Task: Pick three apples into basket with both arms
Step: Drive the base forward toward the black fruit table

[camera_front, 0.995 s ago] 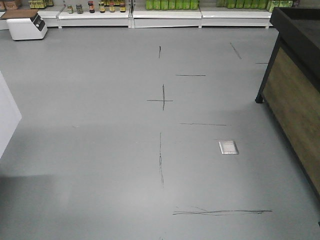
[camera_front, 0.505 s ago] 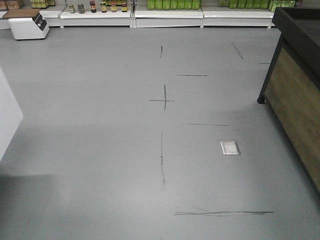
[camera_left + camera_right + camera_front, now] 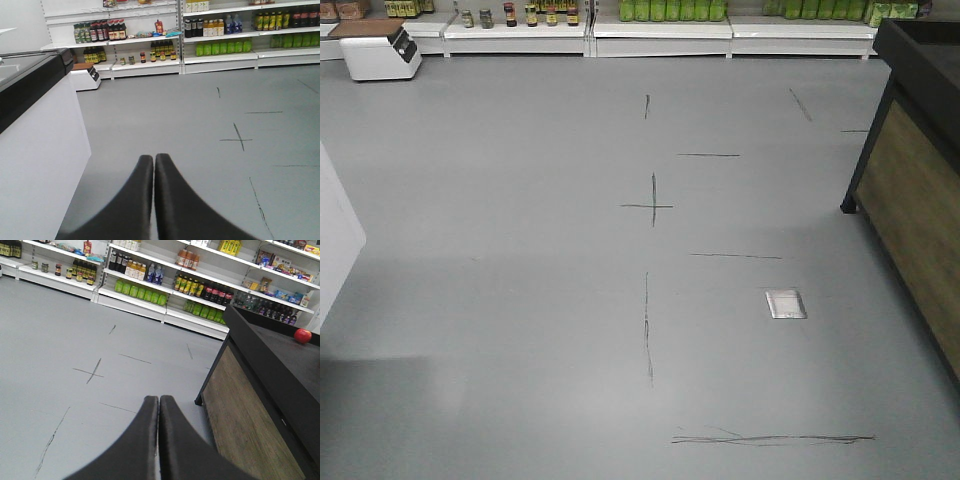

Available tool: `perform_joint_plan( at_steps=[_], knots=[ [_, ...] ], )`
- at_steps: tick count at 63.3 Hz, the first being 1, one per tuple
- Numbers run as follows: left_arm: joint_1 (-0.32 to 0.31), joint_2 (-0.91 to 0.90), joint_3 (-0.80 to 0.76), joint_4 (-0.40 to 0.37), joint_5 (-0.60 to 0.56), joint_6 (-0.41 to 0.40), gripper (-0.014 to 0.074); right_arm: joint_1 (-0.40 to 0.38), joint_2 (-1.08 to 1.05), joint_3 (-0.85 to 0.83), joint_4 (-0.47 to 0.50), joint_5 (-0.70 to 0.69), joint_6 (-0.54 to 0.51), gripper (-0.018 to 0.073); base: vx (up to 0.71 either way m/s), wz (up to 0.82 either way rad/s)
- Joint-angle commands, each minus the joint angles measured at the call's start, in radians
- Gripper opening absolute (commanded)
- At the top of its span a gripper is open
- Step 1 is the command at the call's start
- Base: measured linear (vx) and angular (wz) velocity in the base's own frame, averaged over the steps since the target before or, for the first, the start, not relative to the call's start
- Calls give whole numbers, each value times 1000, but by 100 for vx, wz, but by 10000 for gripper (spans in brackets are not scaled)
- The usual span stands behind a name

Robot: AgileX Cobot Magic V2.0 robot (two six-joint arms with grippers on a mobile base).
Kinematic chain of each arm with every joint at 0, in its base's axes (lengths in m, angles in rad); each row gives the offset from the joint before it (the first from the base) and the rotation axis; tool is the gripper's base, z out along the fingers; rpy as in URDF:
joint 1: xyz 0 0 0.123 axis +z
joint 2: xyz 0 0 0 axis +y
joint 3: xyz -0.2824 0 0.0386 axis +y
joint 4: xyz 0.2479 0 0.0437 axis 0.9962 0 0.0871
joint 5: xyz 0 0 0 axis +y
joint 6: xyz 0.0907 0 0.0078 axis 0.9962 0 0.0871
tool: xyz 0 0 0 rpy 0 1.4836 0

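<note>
Grey floor (image 3: 520,300) stretches out ahead of a two-armed mobile robot in a shop aisle, seen from its front camera and both wrists. The left gripper (image 3: 153,158) has its black fingers (image 3: 142,175) pressed flat together with nothing between them. It points over the floor towards white shelves (image 3: 150,67) stocked with jars and bottles, and a white cabinet (image 3: 45,150) with a black top stands just beside it on the left. The right gripper (image 3: 158,400) is likewise closed on nothing, its fingers (image 3: 172,420) touching along their length. To its right stands a counter (image 3: 245,425) with a wood-panelled side. On the counter's black tabletop (image 3: 280,360), towards the far end near the shelving, sits one red apple (image 3: 302,335), well apart from either gripper. Thin black lines mark the floor, among them a cross (image 3: 653,206), and a small metal plate (image 3: 786,304) is set into the floor nearer the counter. A row of green bottles (image 3: 670,10) lines the shelf along the far wall, and a white boxy machine (image 3: 380,48) sits by the shelves at the far left
</note>
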Motion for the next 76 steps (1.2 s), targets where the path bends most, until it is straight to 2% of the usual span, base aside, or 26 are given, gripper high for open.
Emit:
perform_joint_plan(
  at_steps=[1,76],
  knots=[
    [-4,-14,10,4,-73,-6,-6,-5,0,1,-8,-76,-8,-3,11,-3],
    [-4,-14,10,3,-73,-6,-6,-5,0,1,-8,-74,-8,-3,11,5]
  ],
)
